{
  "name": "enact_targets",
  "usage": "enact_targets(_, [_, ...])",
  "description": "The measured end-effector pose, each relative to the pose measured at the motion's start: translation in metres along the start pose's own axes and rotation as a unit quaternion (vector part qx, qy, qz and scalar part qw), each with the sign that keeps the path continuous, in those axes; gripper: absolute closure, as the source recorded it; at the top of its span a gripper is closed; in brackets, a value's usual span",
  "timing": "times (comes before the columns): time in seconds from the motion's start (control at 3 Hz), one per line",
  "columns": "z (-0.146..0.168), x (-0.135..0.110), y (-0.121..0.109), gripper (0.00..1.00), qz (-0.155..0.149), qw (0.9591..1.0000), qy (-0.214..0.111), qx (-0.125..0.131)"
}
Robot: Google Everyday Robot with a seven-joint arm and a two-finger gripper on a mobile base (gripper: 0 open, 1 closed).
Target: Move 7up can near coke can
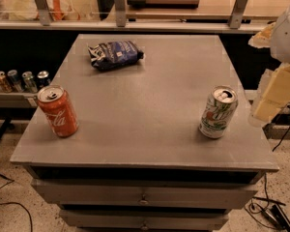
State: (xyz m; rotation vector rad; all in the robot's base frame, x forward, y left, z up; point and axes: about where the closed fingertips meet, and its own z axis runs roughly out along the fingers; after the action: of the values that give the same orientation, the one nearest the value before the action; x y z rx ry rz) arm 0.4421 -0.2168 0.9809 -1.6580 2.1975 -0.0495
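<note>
The white 7up can (218,112) with green and red markings stands upright on the right side of the grey table (150,115), near the front. The red coke can (58,111) stands upright at the front left of the table, far from the 7up can. My gripper (273,96) shows as pale cream parts at the right edge of the view, just beyond the table's right edge. It is to the right of the 7up can, higher than the can's top, and not touching it.
A dark blue chip bag (115,54) lies at the back left of the table. Several small cans (20,80) stand on a low shelf to the left. A counter with metal posts (119,5) runs behind the table. Drawers (144,195) sit below the tabletop.
</note>
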Motion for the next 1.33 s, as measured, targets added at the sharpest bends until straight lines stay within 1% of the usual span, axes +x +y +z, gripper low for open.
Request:
enact_targets(0.33, [0.015, 0.014, -0.005, 0.00, 0.053, 0.9964, -0.063, -0.021])
enact_targets(0.67, [0.030, 0.023, -0.008, 0.00, 0.098, 0.9857, -0.131, -0.040])
enact_targets(1.0, [0.038, 0.020, -0.008, 0.00, 0.119, 0.9724, -0.195, -0.048])
enact_targets(1.33, [0.044, 0.015, -0.007, 0.00, 0.118, 0.9607, -0.247, -0.046])
